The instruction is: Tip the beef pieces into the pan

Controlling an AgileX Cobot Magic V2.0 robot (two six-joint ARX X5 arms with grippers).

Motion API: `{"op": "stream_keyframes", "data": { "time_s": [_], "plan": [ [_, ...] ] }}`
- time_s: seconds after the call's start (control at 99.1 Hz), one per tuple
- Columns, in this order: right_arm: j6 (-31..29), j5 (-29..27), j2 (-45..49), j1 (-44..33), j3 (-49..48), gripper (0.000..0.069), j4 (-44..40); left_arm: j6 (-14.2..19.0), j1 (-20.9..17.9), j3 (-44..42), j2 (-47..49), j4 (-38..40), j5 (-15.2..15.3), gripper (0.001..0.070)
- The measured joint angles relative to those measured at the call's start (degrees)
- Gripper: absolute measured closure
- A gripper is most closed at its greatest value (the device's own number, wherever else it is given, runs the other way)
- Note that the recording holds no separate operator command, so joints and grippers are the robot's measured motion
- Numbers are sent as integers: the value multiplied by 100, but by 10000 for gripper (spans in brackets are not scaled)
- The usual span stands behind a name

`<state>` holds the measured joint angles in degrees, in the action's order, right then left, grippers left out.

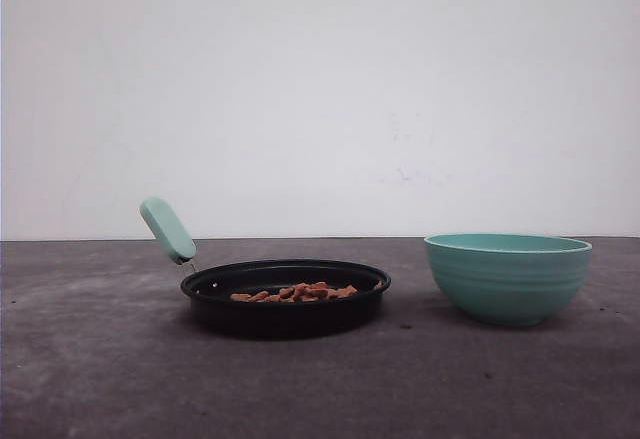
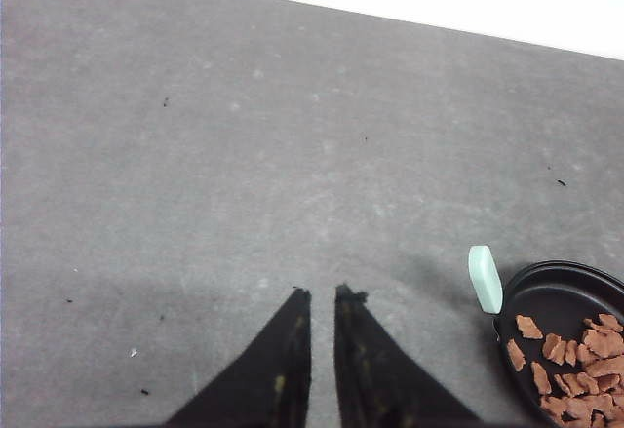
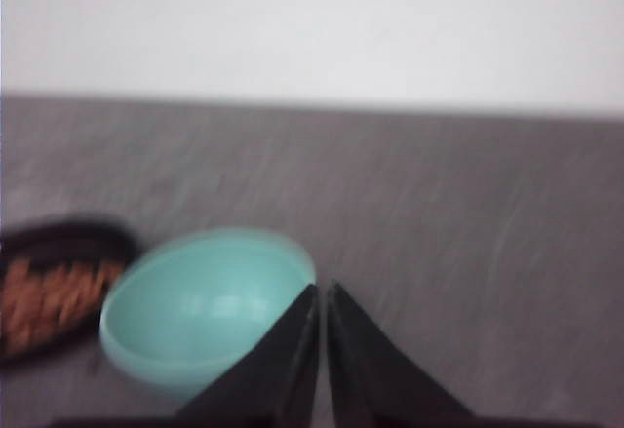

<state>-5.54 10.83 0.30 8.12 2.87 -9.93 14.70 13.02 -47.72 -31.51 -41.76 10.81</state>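
While the beef pieces (image 1: 296, 292) lie in the pan (image 1: 286, 297) mid-tabletop, beside a bowl (image 1: 508, 276) toward the right edge, the left gripper (image 2: 322, 296) and right gripper (image 3: 321, 289) hover nearly closed, holding nothing.

Even, soft, bright light throughout. The shallow round black pan (image 1: 285, 297) and ribbed teal bowl (image 1: 508, 277) cast faint shadows on the grey desk (image 1: 100, 359). The right wrist view is blurred; the front and left wrist views are sharp.
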Motion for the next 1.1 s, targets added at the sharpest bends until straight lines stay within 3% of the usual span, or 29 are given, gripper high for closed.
{"op": "stream_keyframes", "data": {
  "time_s": [0.121,1.1],
  "plan": [
    [-44,249,20,-105,-175,679,74,2,0,0,7,28,2,691],
    [17,33,-11,-149,-179,679,37,2,0,0,9,28,0,691]
  ]
}}
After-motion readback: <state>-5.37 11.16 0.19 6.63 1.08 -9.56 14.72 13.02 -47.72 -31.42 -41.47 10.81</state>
